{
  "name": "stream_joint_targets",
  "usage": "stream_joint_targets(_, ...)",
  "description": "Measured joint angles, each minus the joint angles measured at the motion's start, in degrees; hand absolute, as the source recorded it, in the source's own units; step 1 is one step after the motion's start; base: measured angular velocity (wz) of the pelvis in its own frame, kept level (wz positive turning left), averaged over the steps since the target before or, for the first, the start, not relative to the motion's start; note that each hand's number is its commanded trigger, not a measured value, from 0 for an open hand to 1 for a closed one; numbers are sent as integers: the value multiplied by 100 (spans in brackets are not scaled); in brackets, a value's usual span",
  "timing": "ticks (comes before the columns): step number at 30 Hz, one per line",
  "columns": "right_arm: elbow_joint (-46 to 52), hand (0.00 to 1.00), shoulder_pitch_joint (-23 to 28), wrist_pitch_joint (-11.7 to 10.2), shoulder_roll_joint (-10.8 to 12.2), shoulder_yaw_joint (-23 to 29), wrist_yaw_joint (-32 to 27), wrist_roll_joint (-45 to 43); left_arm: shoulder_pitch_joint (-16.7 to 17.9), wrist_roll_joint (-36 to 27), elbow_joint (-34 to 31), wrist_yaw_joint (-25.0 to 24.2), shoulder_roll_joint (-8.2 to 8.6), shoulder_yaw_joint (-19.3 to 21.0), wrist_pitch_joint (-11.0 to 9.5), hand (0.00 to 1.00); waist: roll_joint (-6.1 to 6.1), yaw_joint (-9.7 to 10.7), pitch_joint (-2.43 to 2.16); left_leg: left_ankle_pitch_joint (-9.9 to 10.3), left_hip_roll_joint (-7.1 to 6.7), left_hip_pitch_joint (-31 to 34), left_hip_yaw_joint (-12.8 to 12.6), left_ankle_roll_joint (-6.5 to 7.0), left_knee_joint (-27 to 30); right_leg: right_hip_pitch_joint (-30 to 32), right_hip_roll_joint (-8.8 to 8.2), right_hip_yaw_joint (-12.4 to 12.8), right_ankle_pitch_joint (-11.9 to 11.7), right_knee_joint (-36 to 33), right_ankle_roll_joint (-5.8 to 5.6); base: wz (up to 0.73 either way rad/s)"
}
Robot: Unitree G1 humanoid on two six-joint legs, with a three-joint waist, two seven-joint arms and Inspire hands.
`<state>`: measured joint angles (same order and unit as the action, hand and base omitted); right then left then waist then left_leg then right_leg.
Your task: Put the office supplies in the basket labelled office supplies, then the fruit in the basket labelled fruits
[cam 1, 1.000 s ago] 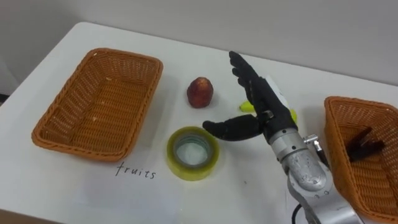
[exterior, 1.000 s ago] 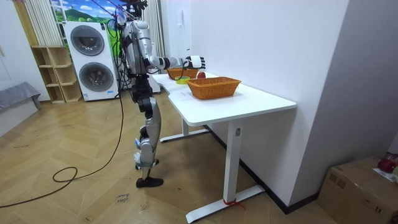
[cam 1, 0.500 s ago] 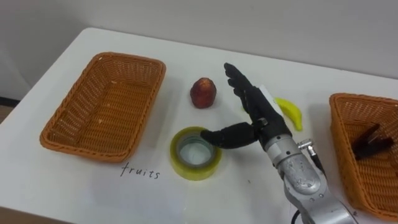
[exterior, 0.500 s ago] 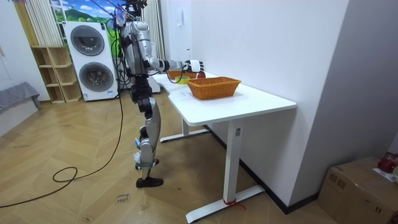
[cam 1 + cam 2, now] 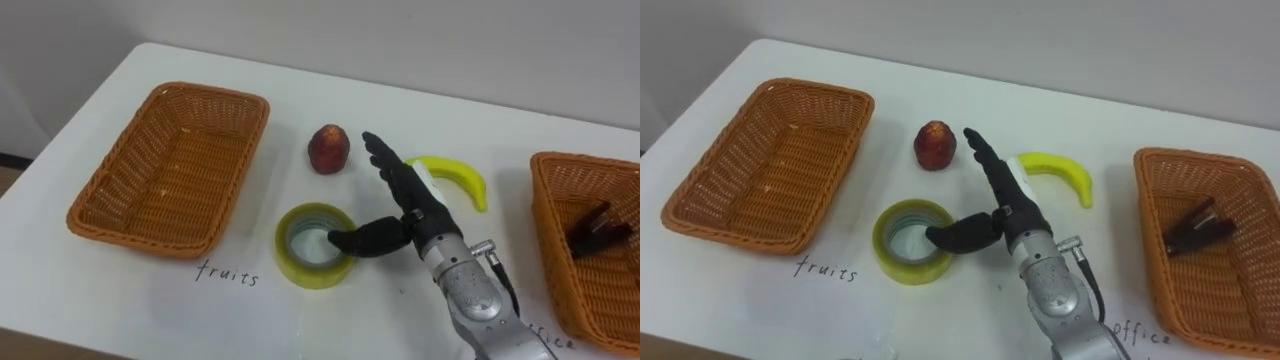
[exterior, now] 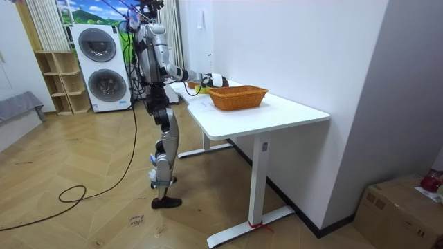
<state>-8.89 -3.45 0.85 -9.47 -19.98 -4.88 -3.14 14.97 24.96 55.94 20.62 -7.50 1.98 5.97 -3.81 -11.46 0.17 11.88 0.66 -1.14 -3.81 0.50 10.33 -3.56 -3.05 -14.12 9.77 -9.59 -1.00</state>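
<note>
Yellow-green tape roll (image 5: pixel 314 245) lies flat on the table (image 5: pixel 130 300), just right of the empty basket (image 5: pixel 165 160); likely light, stiff, smooth: pinch across its wall. Right hand (image 5: pixel 412 210) spread open, thumb over the rim.

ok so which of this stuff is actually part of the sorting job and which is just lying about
Part of the job: peach, banana, tape roll, black clip already in the office basket, fruits basket, right robot hand open by the tape roll.

Just lying about: stacked washing machines, wooden shelf, cardboard box on the floor.
</note>
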Motion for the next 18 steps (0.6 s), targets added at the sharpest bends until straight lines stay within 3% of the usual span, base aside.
stream_joint_targets(5, 3, 0, 0, -2, 2, -133, -15, -93, 9, 36, 0, -40, 0, 12, -1, 0, -40, 1, -23, -8, -5, -2, -10, 5, 2, 21, -4, 20, 0, 3, 0, 0)
stream_joint_targets(18, 0, 0, 2, -20, 10, -153, 5, -415, -29, 56, 3, -155, 2, 13, -17, 0, -14, -2, 8, -15, -15, -38, -26, 16, -43, -18, -12, 42, -2, 6, -4, 0)
